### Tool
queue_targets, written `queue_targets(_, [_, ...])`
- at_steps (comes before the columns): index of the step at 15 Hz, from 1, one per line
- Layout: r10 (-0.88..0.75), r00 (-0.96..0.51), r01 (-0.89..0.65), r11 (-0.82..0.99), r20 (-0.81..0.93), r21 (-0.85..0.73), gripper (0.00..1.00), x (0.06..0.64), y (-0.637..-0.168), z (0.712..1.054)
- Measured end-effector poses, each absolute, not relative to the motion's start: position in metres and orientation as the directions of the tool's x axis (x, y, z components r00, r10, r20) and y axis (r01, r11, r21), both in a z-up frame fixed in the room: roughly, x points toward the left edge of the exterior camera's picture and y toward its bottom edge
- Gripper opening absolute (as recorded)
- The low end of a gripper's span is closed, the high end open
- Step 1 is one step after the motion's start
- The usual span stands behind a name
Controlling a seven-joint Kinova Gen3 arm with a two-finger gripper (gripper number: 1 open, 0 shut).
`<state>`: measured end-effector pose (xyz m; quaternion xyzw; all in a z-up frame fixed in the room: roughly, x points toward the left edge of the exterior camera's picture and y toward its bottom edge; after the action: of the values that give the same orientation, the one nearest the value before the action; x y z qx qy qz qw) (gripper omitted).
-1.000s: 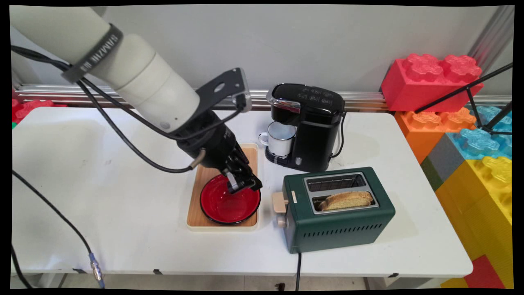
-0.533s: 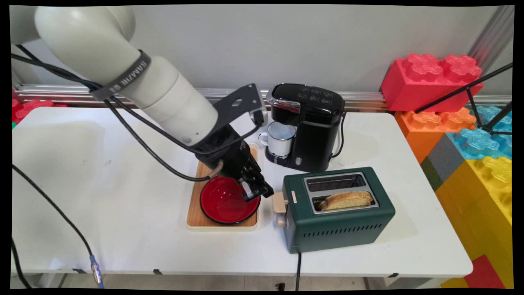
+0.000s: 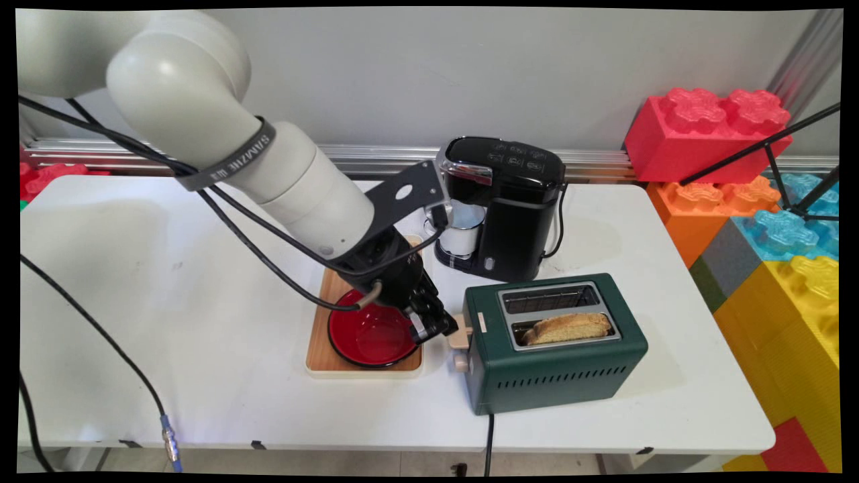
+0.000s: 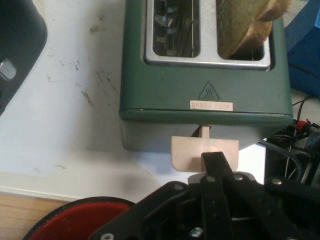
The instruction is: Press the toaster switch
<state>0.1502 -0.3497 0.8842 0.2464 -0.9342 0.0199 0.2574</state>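
Gripper (image 3: 445, 329) at green toaster's (image 3: 557, 362) lever (image 4: 204, 152)

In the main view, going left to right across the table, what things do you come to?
Wooden tray with cream rim → red bowl with black rim on the tray → black claw → green two-slot toaster with a slice of toast → stacked plastic toy bricks past the table's right end.

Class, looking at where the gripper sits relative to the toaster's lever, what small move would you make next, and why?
Probably press straight down. The gripper sits at the cream lever on the green toaster, its fingertip seeming to rest on the lever's top, and a bread slice stands high in the near slot, so the lever looks still up.
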Motion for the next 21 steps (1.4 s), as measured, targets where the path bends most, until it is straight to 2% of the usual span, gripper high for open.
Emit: queue_targets(21, [-0.439, -0.752, -0.462, 0.883, 0.492, 0.08, 0.0, 0.144, -0.357, 0.848])
